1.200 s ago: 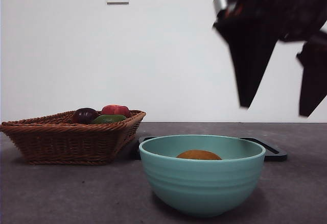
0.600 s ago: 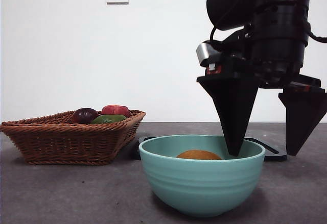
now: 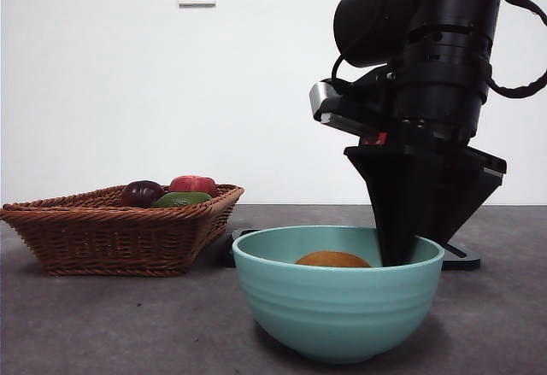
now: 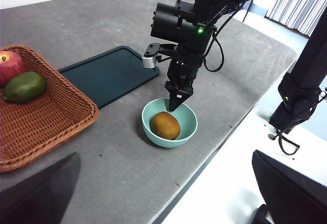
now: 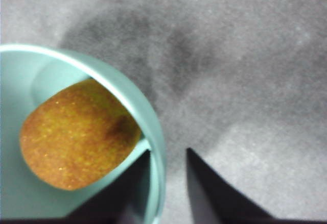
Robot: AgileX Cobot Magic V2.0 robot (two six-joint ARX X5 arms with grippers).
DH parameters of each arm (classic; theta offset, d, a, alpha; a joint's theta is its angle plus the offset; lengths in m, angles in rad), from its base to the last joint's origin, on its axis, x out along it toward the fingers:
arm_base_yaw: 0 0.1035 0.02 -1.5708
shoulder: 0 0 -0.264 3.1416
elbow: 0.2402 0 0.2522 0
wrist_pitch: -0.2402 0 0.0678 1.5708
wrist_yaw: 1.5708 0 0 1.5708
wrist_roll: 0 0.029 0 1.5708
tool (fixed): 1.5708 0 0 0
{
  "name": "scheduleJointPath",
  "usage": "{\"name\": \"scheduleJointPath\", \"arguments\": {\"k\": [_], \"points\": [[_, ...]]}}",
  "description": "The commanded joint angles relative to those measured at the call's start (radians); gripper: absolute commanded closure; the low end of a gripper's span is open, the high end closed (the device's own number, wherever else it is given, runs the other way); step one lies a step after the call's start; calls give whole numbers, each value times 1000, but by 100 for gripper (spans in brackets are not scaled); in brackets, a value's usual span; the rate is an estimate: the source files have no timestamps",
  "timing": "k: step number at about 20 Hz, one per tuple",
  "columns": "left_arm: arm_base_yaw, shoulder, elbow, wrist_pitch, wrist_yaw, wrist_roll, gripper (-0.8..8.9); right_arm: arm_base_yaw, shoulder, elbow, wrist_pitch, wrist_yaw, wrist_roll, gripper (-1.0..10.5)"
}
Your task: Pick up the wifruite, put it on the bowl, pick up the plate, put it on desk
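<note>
Right gripper (image 5: 167,183), mine, sits at lower centre of my wrist frame, jaws astride the rim of the glossy mint-green ceramic bowl (image 3: 338,302): one jaw inside, one outside, wall between them. They are drawn close on that rim. The gap looks narrow, so I judge this a pinch on the bowl, though contact is hard to confirm.

The oval orange-brown wifruite (image 5: 76,134) lies in the bowl already, left of my inner jaw in the wrist frame and just beside it. So the fruit step looks done.

The step in hand seems to be lifting the bowl off by its edge. To do it well: squeeze square on the rim, avoid nudging the fruit, lift straight and level so it does not roll.

The dark flat rectangular plate (image 4: 110,73) rests on the matte grey desk (image 3: 128,324), behind the bowl in the front view.

Left gripper (image 4: 163,193) waits, jaws wide apart.

The brown wicker basket (image 3: 111,230) is at left.
</note>
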Motion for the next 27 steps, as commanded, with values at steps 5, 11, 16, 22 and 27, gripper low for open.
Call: {"name": "scheduleJointPath", "arguments": {"k": [5,11,16,22,27], "points": [[-10,5,11,11,4,2,212,8,19,17,-5,-27,-32,937],[-10,5,11,11,4,2,212,-20,24,62,-43,-20,-16,937],[-10,5,11,11,4,2,212,-87,53,197,-66,-14,-21,937],[-10,5,11,11,4,2,214,-203,250,511,-171,-22,-55,937],[-10,5,11,11,4,2,214,-251,442,766,-218,-19,-55,937]]}}
